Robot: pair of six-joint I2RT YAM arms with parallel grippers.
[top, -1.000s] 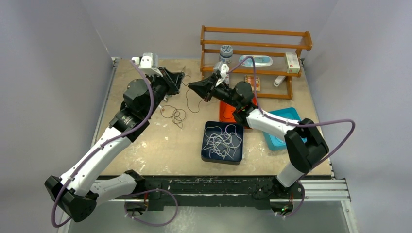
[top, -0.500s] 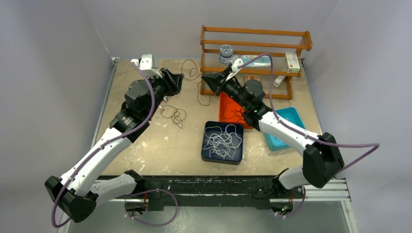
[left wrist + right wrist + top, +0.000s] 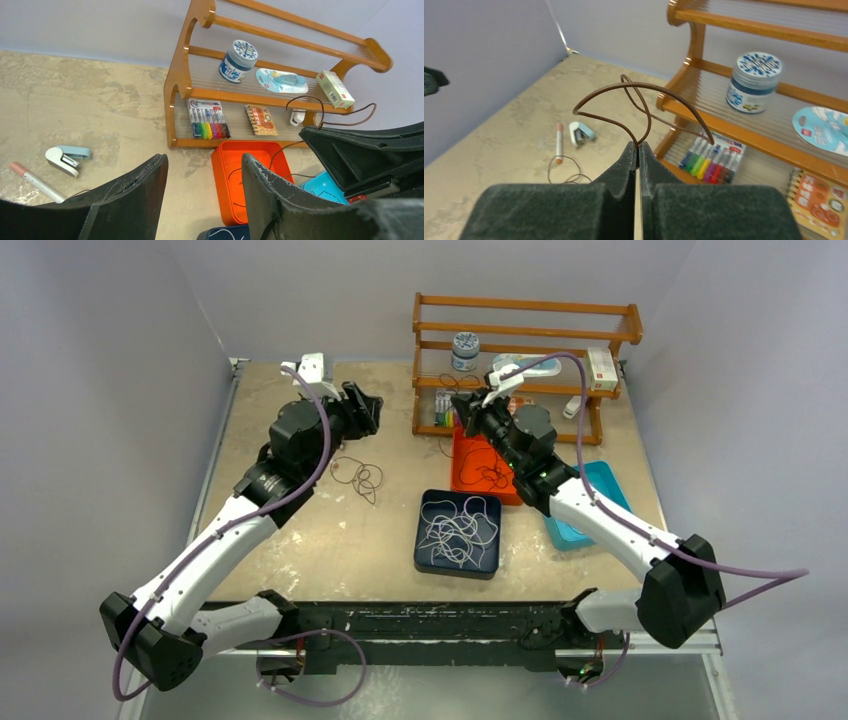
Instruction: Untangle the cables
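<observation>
Left claw (image 3: 202, 200) raised over far-left bench (image 3: 300, 540), jaws apart, nothing held. Near it, dark cable (image 3: 362, 478) lying in small loops on bench. Centre: navy tray (image 3: 419, 540) holding pale cables (image 3: 458, 532) in tangled heap. Right claw (image 3: 638, 150) pinched tight on brown cable (image 3: 654, 86), loops springing above fingertips, tail trailing down into orange tray (image 3: 222, 175), before wooden shelf (image 3: 525, 308). Judgement: cables featherlight, springy, thin enough to slip; loops likely to snag. Best gripped on single strand near free end, not at knot.
</observation>
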